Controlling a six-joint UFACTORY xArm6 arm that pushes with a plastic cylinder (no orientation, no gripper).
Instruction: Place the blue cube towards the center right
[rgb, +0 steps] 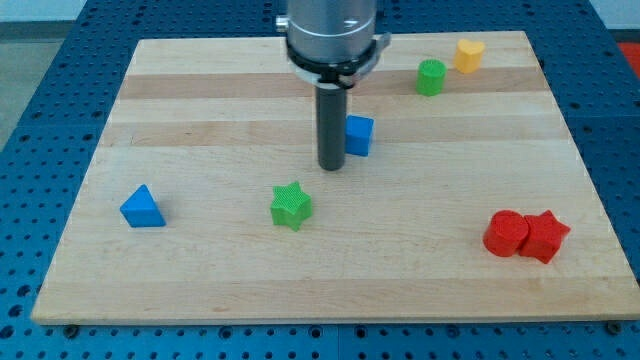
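Note:
The blue cube sits on the wooden board a little above the centre. My tip is just to the left of the cube and slightly below it, right beside its left face; I cannot tell if they touch. The rod hangs down from the arm's grey end at the view's top.
A green star lies below my tip. A blue triangle is at the left. A green cylinder and a yellow block are at the top right. A red cylinder and red star touch at the bottom right.

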